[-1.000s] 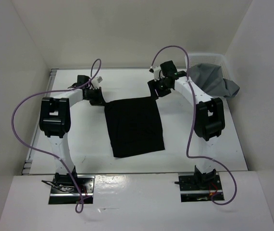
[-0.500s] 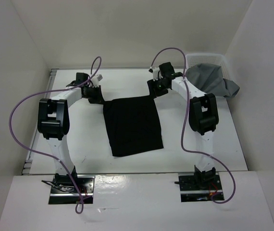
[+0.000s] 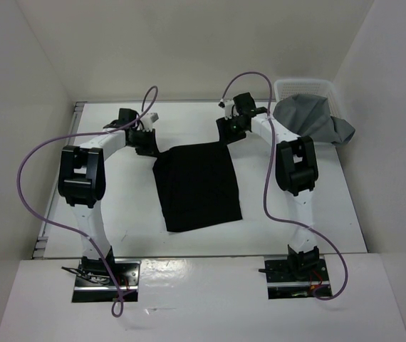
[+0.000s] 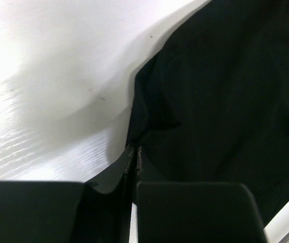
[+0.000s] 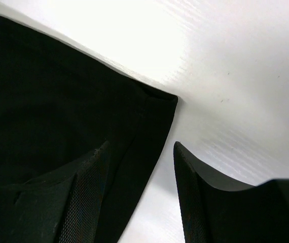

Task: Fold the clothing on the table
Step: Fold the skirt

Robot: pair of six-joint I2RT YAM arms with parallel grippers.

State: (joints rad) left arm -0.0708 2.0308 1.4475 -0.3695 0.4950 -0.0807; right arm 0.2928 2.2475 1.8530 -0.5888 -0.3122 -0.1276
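Two tools: left tool (image 4: 134,155) pinched shut on the one black clothing (image 3: 198,187); right tool (image 5: 140,147) agape astride its corner. Clothing flat mid-table (image 3: 117,206). One basket (image 3: 304,87), table's far-right corner.

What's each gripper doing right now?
Left gripper: shut on the clothing corner.
Right gripper: open, jaws straddling the clothing edge, not gripping yet.

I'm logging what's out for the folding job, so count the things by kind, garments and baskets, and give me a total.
Garments: 2 (black garment, grey garment)
Baskets: 1 (white basket)
Total: 3
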